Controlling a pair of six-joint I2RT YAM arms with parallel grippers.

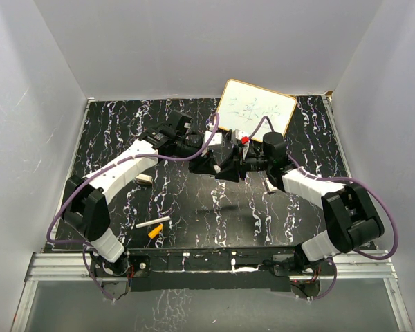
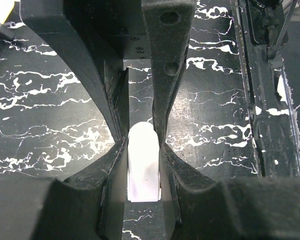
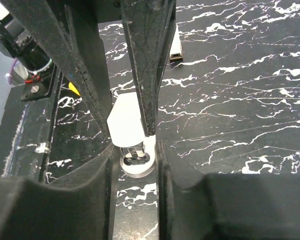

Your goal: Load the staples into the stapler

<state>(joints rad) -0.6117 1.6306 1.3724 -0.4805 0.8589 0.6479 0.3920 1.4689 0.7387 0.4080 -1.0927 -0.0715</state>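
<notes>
The stapler (image 2: 142, 160), small and white, hangs above the black marbled table between both grippers. My left gripper (image 2: 142, 167) is shut on its rounded white body, pads pressed to both sides. In the right wrist view the stapler (image 3: 130, 127) shows its metal mouth and round base, and my right gripper (image 3: 134, 160) is shut against that end. In the top view the left gripper (image 1: 206, 149) and right gripper (image 1: 229, 162) meet nose to nose at mid-table, hiding the stapler. I cannot make out any staples.
A white stick (image 1: 152, 226) and an orange piece (image 1: 154, 234) lie at the front left. A small white block (image 1: 144, 178) sits by the left arm. A tilted whiteboard (image 1: 256, 107) stands at the back. White walls enclose the table (image 1: 194, 207).
</notes>
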